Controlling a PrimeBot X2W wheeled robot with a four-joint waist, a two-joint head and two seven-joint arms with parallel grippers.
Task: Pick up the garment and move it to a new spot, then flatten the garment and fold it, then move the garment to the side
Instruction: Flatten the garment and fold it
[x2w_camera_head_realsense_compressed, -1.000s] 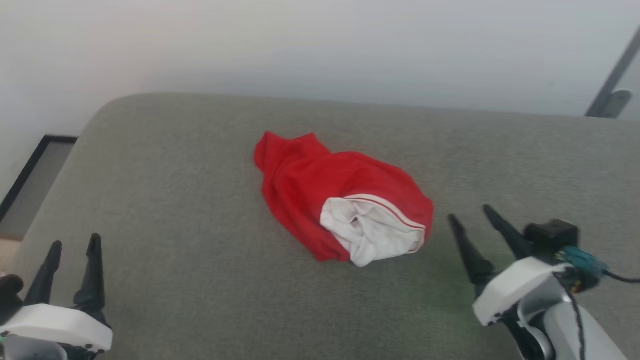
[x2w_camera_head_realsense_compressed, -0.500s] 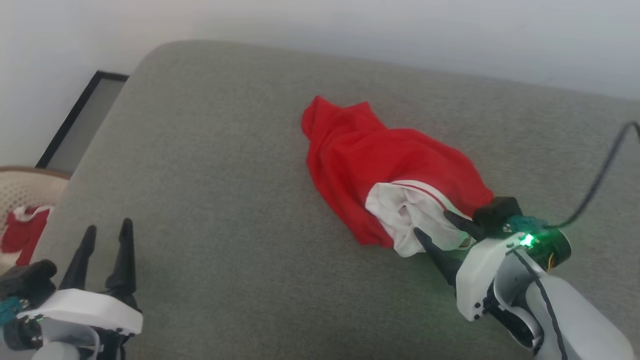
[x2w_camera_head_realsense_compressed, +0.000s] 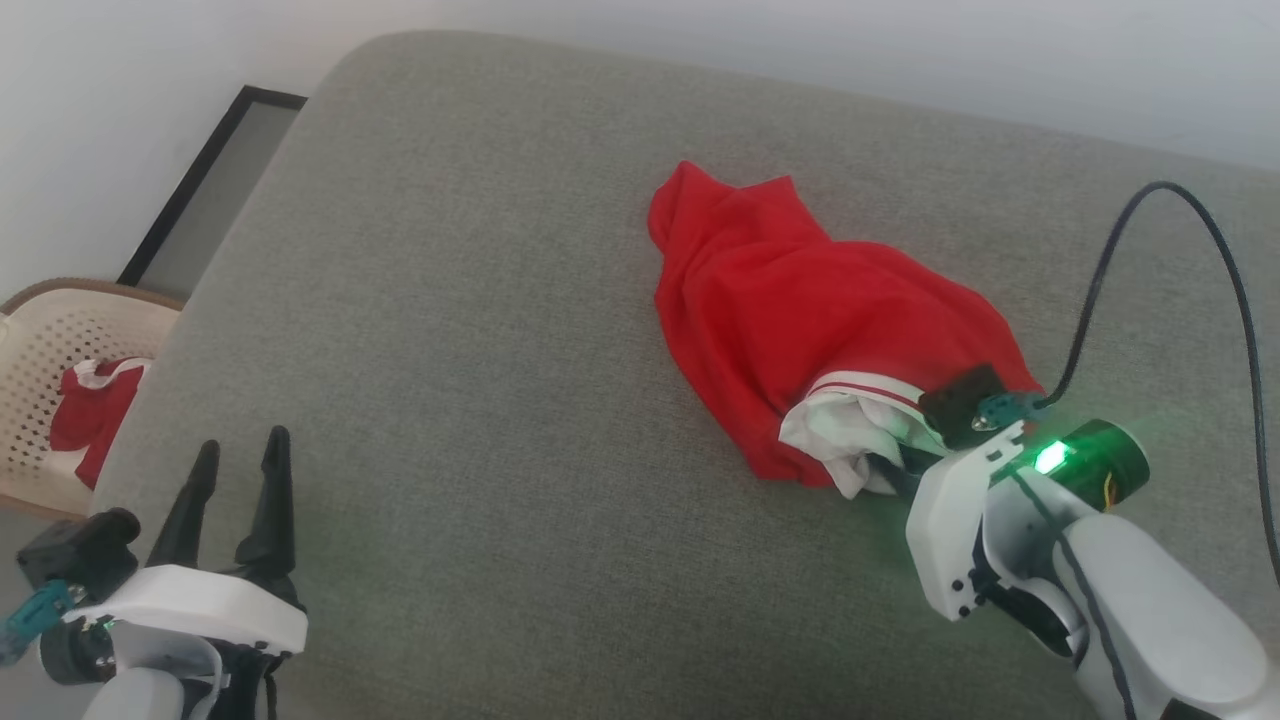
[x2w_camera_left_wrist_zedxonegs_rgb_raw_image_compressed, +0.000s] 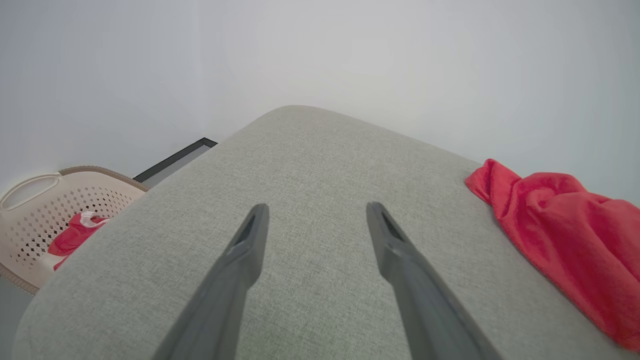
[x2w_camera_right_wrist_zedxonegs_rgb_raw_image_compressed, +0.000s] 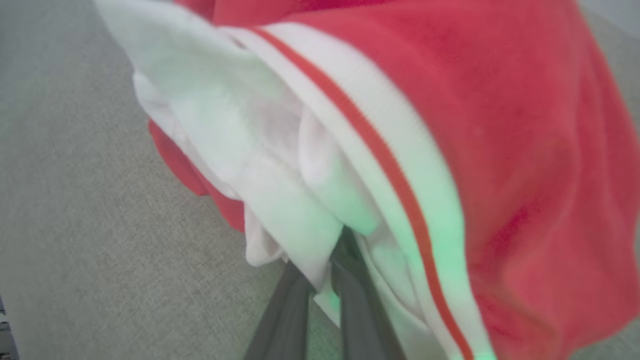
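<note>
Right now the garment (x2w_camera_head_realsense_compressed: 800, 300) is lying in a long, bunched heap on the grey cushion (x2w_camera_head_realsense_compressed: 480, 300), a bit to the robot's right. Its long way is running slantwise. One red end is pointing away and to the left. The other end, where the white lining (x2w_camera_head_realsense_compressed: 840, 420) is spilling out, is pointing back at the robot on the right.

The right gripper (x2w_camera_head_realsense_compressed: 893, 468) is sitting at that near end, with its fingers poking into the white cloth. In the right wrist view its two dark fingers (x2w_camera_right_wrist_zedxonegs_rgb_raw_image_compressed: 295, 305) are nearly together, and a fold of the white lining looks like it is getting pinched between them. The rest of the garment is resting on the cushion, so I think the pick-up is only just starting.

The left gripper (x2w_camera_head_realsense_compressed: 242, 440) is hovering low on the left, well apart from the garment. Its jaws are standing wide and holding nothing. The garment is lying off to that gripper's right.

So the right arm is much nearer, and it is holding the end closest to the robot. I think a lift from there is going to let the long red part hang down below the fingers.

A pale basket (x2w_camera_head_realsense_compressed: 60, 330) with some red cloth in it is sitting past the cushion's left edge.
</note>
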